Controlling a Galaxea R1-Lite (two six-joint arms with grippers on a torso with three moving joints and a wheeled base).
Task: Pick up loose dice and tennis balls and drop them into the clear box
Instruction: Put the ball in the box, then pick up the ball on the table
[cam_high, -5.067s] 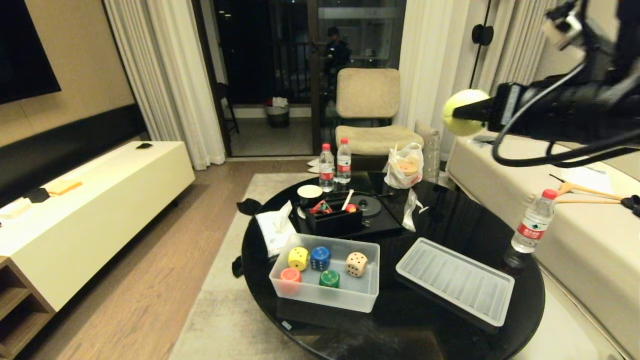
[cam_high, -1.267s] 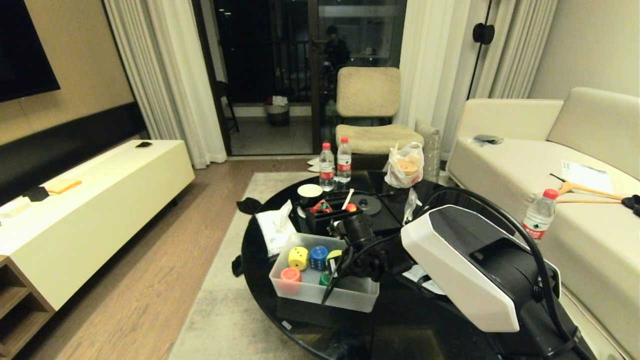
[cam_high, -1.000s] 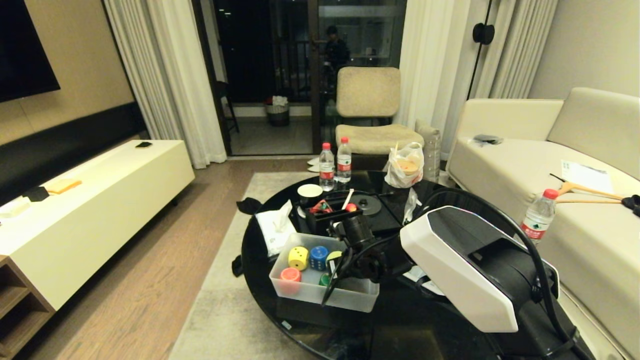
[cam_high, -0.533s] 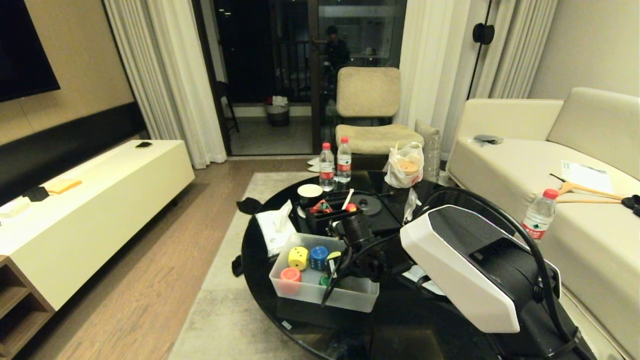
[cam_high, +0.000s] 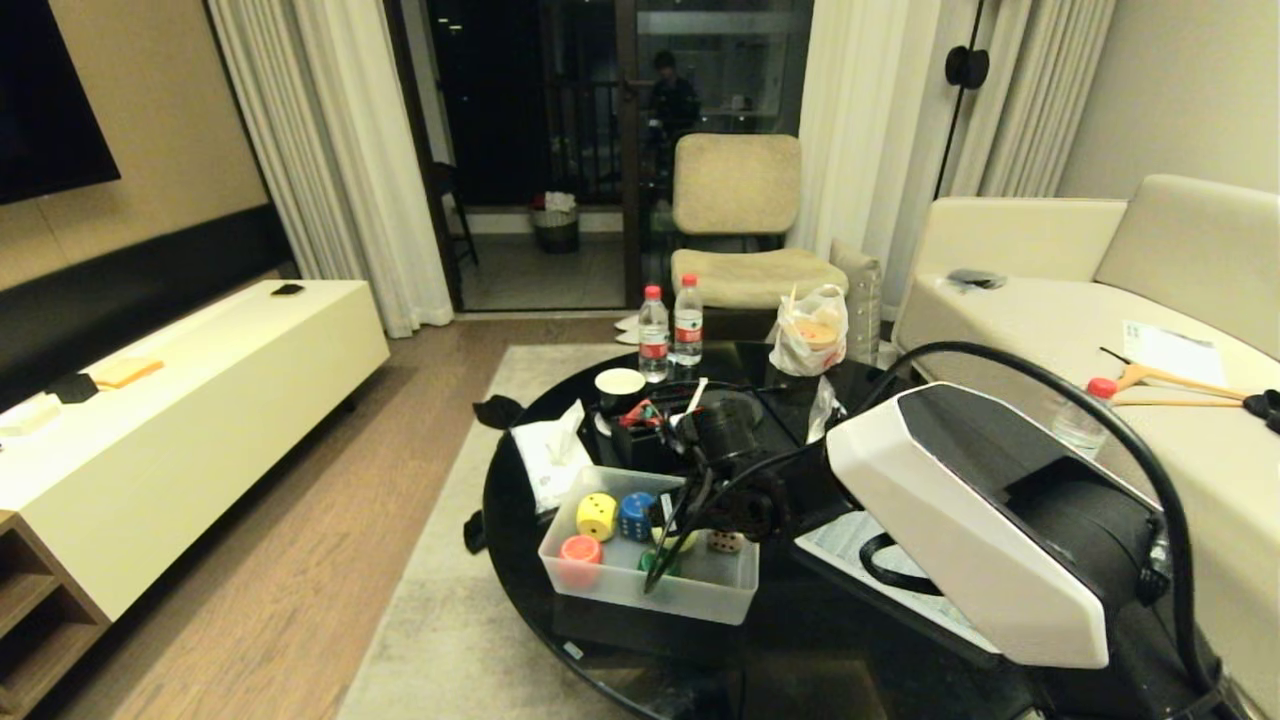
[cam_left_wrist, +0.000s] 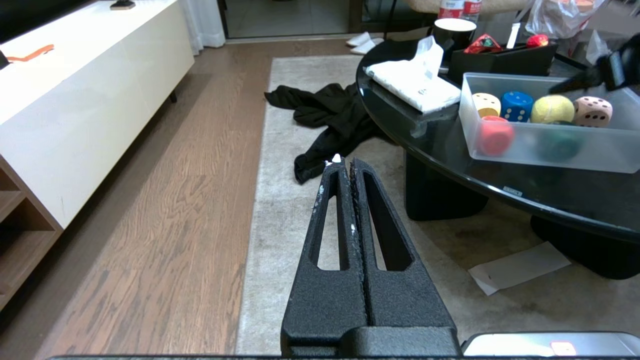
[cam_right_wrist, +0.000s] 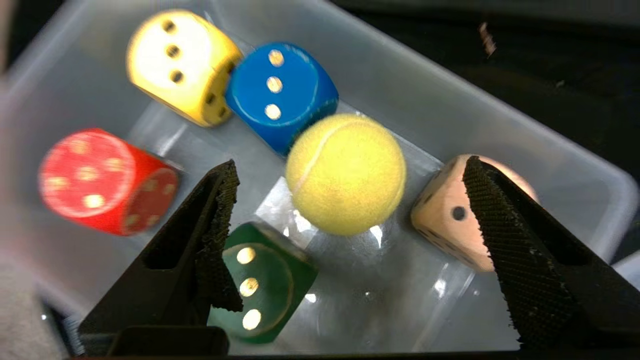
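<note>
A tennis ball (cam_right_wrist: 346, 172) lies free inside the clear box (cam_right_wrist: 550, 150), between the blue die (cam_right_wrist: 280, 92) and the beige die (cam_right_wrist: 450, 215). The yellow die (cam_right_wrist: 180, 65), red die (cam_right_wrist: 100, 180) and green die (cam_right_wrist: 260, 285) are in the box too. My right gripper (cam_right_wrist: 350, 162) hangs just above the box (cam_high: 640, 590), open wide with nothing between its fingers. In the left wrist view my left gripper (cam_left_wrist: 345, 162) is shut and empty, parked low over the rug beside the table. The right arm hides most of the box's ribbed lid (cam_high: 850, 545).
The box stands near the front of a round black table (cam_high: 520, 560). Behind it are a black organiser tray (cam_high: 650, 440), a tissue pack (cam_high: 548, 460), two water bottles (cam_high: 653, 335) and a plastic bag (cam_high: 812, 335). A black garment (cam_left_wrist: 330, 110) lies on the rug.
Five seconds ago the right gripper held the tennis ball high at the right. It came down over the box, and in the last second it opened and rose slightly, leaving the ball among the dice.
</note>
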